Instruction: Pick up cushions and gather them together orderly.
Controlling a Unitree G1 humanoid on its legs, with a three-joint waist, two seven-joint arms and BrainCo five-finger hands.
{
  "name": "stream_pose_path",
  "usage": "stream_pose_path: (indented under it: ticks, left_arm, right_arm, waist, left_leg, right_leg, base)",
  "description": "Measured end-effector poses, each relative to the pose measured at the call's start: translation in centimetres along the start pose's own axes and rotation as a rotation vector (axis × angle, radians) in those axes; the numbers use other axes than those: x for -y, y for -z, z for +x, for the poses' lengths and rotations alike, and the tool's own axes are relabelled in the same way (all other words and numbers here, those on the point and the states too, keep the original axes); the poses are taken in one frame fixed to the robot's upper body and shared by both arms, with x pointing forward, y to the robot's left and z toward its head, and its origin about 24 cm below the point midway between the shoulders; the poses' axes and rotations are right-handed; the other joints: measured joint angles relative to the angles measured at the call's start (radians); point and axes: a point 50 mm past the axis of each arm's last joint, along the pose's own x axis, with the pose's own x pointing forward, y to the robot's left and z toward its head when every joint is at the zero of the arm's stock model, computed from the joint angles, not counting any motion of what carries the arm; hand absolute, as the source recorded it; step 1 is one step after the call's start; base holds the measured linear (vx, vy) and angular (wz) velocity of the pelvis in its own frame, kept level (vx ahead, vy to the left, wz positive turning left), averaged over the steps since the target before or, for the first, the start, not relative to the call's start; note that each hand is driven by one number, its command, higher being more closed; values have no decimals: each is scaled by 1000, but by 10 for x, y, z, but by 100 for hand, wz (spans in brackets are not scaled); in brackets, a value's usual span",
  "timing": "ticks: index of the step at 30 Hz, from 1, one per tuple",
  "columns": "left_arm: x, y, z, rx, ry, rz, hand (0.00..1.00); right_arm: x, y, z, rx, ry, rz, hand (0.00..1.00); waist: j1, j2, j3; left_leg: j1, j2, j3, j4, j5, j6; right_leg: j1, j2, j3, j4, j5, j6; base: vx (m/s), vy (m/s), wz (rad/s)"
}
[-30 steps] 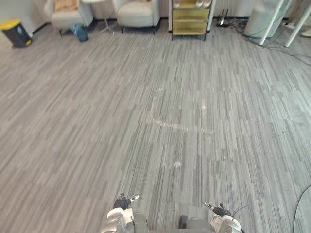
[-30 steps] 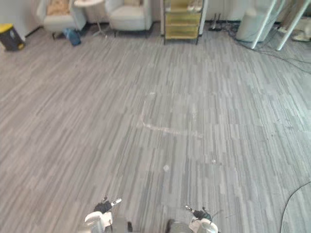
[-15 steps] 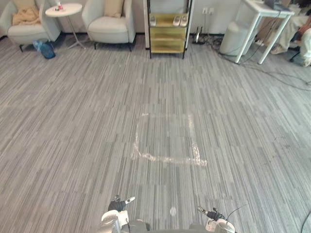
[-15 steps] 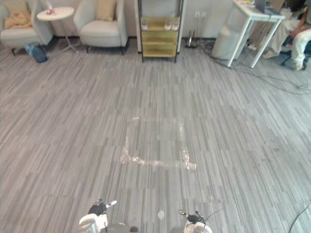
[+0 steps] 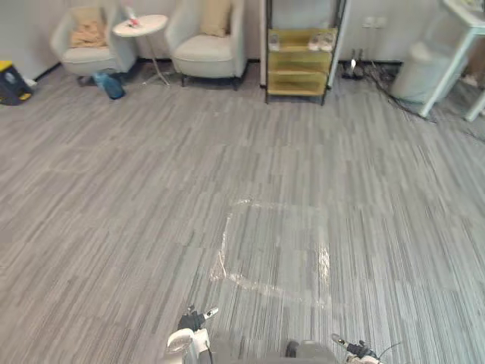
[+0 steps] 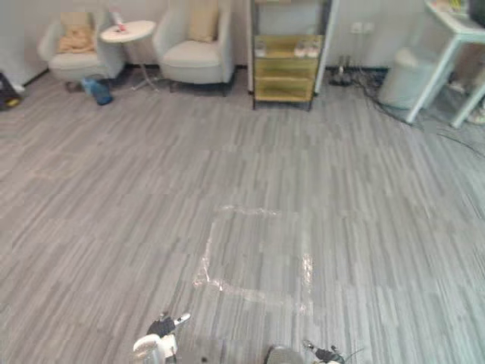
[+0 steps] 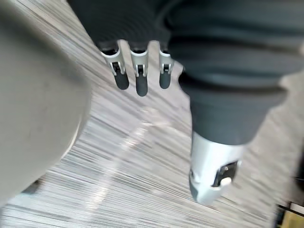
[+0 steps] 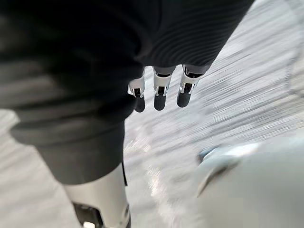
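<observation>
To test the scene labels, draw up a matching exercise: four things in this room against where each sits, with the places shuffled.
Things:
1. tan upright fabric cushion
2. blue soft bag
3. pale shoes
4. whitish square tape outline

Places:
A. on the yellow shelf unit
B. on the open grey striped floor ahead of the robot
C. on the pale armchair right of the round white side table
D. on the floor left of that table's foot

Pairs: 1-C, 2-D, 3-A, 4-B.
</observation>
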Motion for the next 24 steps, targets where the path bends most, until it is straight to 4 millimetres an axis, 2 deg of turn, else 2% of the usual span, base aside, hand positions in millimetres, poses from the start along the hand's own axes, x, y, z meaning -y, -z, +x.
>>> stream_pose_path:
  ticks: [1,3,4,5,6,7,8,9,11,12,14,15,16,18,19,20,21,22,24]
  left_arm:
    - [0,-1,0,2,1,0,0]
    - [2,0,0,-1,9,12,0]
    - [4,1,0,-5,16,22,0]
    - [3,0,1,-4,16,32,0]
    - [2,-2,1,0,14,42,0]
    - [-3,-4,3,-1,3,57,0]
    - [-4,-6,4,1,2,60,0]
    - [-4,-6,4,0,2,62,0]
    - [-4,-7,4,-3,11,90,0]
    - [-4,-3,3,-15,11,93,0]
    - [-3,-1,3,-24,14,101,0]
    - [-2,2,3,-35,18,109,0]
    - [-2,3,3,-38,20,115,0]
    - [-2,3,3,-42,24,133,0]
    - [-3,3,3,-44,24,141,0]
    - [-6,4,3,-50,17,148,0]
    - [-12,6,3,-60,5,168,0]
    - [-10,7,4,-66,11,168,0]
    - [-4,15,1,-87,30,164,0]
  right_arm:
    - [-3,-1,0,1,-8,3,0]
    - [-7,1,0,-7,-17,7,0]
    - [-5,1,0,-8,-15,6,0]
    - [-4,2,0,-16,-9,5,0]
    - [-6,6,-1,-29,-15,4,0]
    - [-9,9,-1,-38,-23,5,0]
    - [-9,11,-2,-45,-23,-3,0]
    - [-8,13,-2,-48,-23,-8,0]
    - [-11,12,-3,-34,-46,-37,0]
    - [-10,10,-3,-24,-44,-41,0]
    - [-10,10,-3,-22,-45,-45,0]
    - [-9,8,-3,-17,-43,-38,0]
    - [-9,8,-2,-15,-41,-34,0]
    - [-8,4,-2,-2,-35,-16,0]
    - [-8,4,-1,-3,-33,-12,0]
    - [-8,3,-1,-5,-31,-3,0]
    - [-5,6,-1,-18,-25,-1,0]
    - [-1,3,0,-11,-14,-4,0]
    - [7,-6,3,2,8,-5,0]
  waist:
    - [0,0,0]
    - [1,-1,-2]
    - [4,5,-6]
    - [17,-6,-7]
    - [18,-29,-22]
    - [17,-54,-29]
    - [16,-66,-20]
    - [19,-68,-20]
    - [15,-68,-13]
    - [5,-64,-11]
    - [-2,-65,-12]
    - [-14,-61,-11]
    - [-17,-58,-12]
    - [-22,-47,-8]
    - [-23,-46,-8]
    - [-26,-47,-2]
    - [-32,-62,4]
    - [-36,-42,6]
    - [-27,14,9]
  left_leg:
    - [-4,-4,16,-51,-3,-2]
    - [3,-48,48,-342,15,-1]
    - [9,-79,21,-543,78,-1]
    - [17,-113,-22,-603,185,18]
    - [22,-137,-15,-622,176,22]
    - [23,-162,-12,-623,154,51]
    - [44,-168,-3,-594,128,66]
    - [65,-170,3,-590,110,68]
    - [161,-182,20,-586,42,68]
    - [233,-184,22,-599,11,64]
    - [289,-182,23,-633,-1,61]
    - [367,-174,24,-696,-1,59]
    - [379,-170,24,-707,-1,58]
    - [422,-142,19,-730,-14,35]
    - [426,-133,15,-732,-20,25]
    - [441,-121,0,-735,-28,14]
    - [470,-132,-39,-734,-37,2]
    - [480,-115,-49,-734,-43,-6]
    - [469,-81,-96,-652,-42,-7]
  right_leg:
    - [15,-3,-2,-17,1,5]
    - [65,-17,-17,-63,-5,24]
    - [80,-17,-20,-80,-18,47]
    - [88,-19,-3,-89,-29,64]
    - [91,-34,7,-100,-30,63]
    - [86,-59,20,-83,-29,64]
    - [63,-79,51,14,-32,71]
    - [32,-89,73,114,-38,82]
    - [-135,-135,138,552,2,157]
    - [-196,-147,125,692,4,161]
    - [-239,-151,86,732,-5,148]
    - [-290,-146,6,690,-42,129]
    - [-301,-142,-11,665,-48,122]
    - [-338,-99,-79,469,-47,93]
    - [-348,-77,-81,387,-31,75]
    - [-351,-33,-62,237,29,52]
    - [-328,10,5,86,187,-3]
    - [-312,24,-5,90,189,-5]
    - [-295,57,4,107,139,-17]
  base:
    - [351,-6,2]
    - [350,54,15]
    - [443,186,5]
    - [402,164,1]
    - [509,172,4]
    - [427,100,8]
    - [417,117,0]
    - [387,147,-16]
    - [425,145,-17]
    - [409,98,-9]
    - [415,37,2]
    - [355,0,4]
    - [400,-44,3]
    - [394,-106,4]
    - [456,-192,13]
    - [582,-305,31]
    - [579,-305,27]
    - [482,-231,9]
    - [333,-166,-23]
